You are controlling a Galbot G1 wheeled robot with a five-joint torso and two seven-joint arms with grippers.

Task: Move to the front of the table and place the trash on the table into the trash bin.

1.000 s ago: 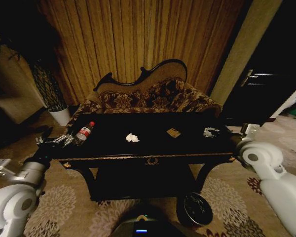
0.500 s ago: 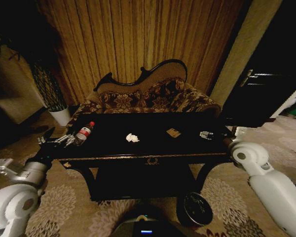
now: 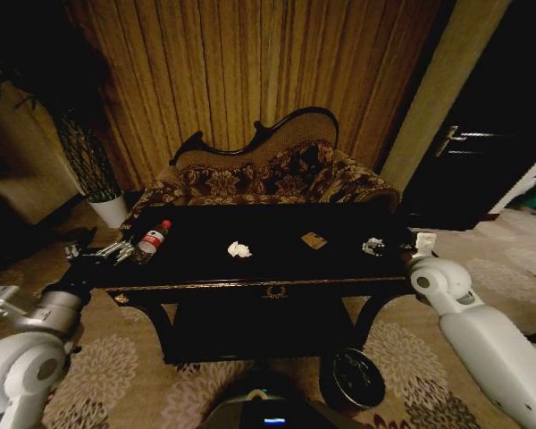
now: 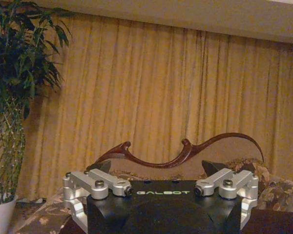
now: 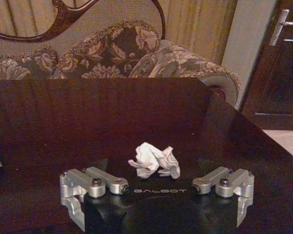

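Black glossy worktop (image 3: 268, 264) with gold trim straight ahead, patterned sofa (image 3: 268, 174) just behind its far edge. Left gripper (image 3: 116, 252) hovering at the left end of the worktop, just beside the clear bottle (image 3: 151, 240) with red label and cap; fingers (image 4: 95, 184) spread wide, holding nothing. Right gripper (image 3: 372, 246) over the right end of the worktop, near the right edge; fingers (image 5: 95, 184) also spread wide and empty. Seen from the right wrist, crumpled white paper wad (image 5: 155, 160) lying on the dark surface between the two open fingers, a little ahead of them, not touched. In the head view another white paper wad (image 3: 239, 250) near the middle of the worktop, and tan-brown wrapper scrap (image 3: 314, 239) between it and the right gripper, all well apart. Round trash bin (image 3: 355, 378) with black liner standing on the floral carpet (image 3: 125, 375), below the front right corner of the worktop. Tall plant (image 4: 12, 73) in white pot (image 3: 109, 210) beyond the left end.
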